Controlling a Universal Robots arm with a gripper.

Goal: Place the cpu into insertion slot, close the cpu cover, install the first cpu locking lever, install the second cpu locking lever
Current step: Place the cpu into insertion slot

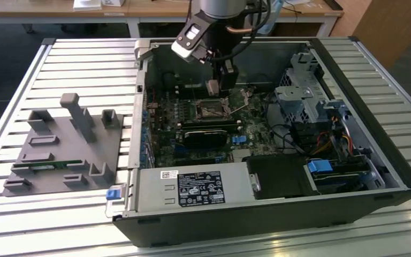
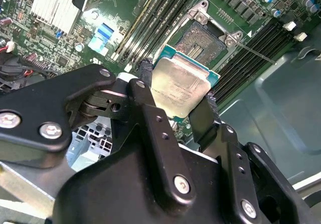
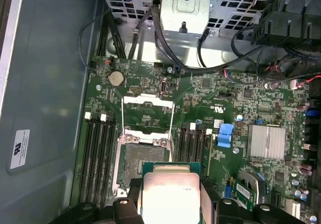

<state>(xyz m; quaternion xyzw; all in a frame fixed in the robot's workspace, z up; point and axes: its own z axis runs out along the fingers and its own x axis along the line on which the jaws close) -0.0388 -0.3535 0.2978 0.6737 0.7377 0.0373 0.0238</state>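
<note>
The cpu point(image 2: 183, 81), a small flat square chip with a dull silver-grey metal face and a green rim, is clamped at two opposite edges in the tool point(image 2: 176, 87) and hangs slightly tilted in the air, near the insertion slot point(image 2: 203, 39). The insertion slot, a square socket with a dark centre and silver metal surround, sits on the green motherboard point(image 3: 210, 113) with its centre exposed. The cpu cover point(image 3: 148, 101), a thin silver frame with a large square window, is swung open at one edge of the slot, and a thin locking lever point(image 2: 256, 53) juts out unlatched beside it.
</note>
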